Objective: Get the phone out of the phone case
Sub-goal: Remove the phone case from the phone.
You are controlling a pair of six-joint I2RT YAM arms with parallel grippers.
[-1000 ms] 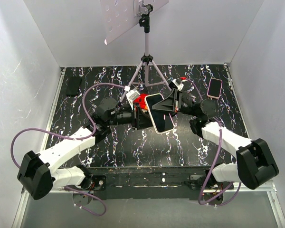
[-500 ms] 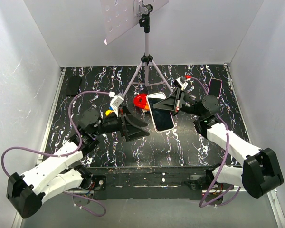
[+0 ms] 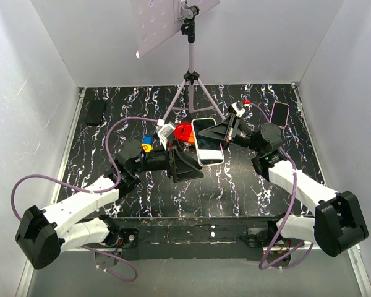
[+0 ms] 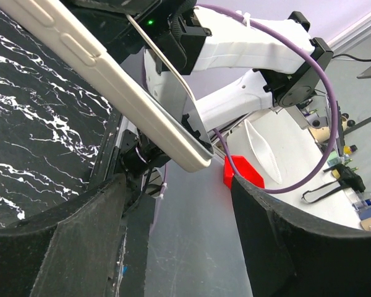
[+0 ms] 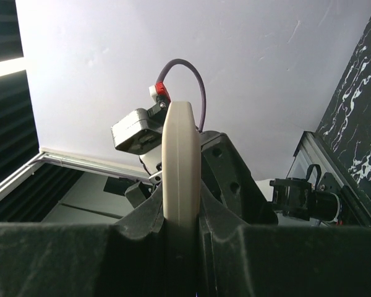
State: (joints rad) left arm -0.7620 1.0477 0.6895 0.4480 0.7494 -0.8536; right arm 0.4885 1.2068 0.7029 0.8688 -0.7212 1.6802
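**A:** ok where's everything sitting right now?

**B:** Going left to right. The left gripper (image 3: 190,166) is in front of the tripod (image 3: 190,77) and a touch to its left. Its fingers (image 4: 55,247) are spread wide with nothing in them. The phone (image 3: 208,141) is up in the air right in front of the tripod, just right of that gripper, and it's in its cream case (image 4: 136,111). The right gripper (image 3: 222,132) comes in from the tripod's right side and has it pinched. In the right wrist view the pads (image 5: 136,241) are pressed on both flat faces, with the thin edge sticking up between them.

**A:** and which way does it lie for whoever grabs next?

**B:** The long axis runs roughly from the tripod back toward the arm bases, slightly slanted. The free end is the one farther from the tripod, and it sits just past the left fingertips. In the left wrist view that end pokes out over the gap between them. So left is the free arm and the close one. My guess is it closes on that end while right holds. Can't tell if the phone has started parting from the case.
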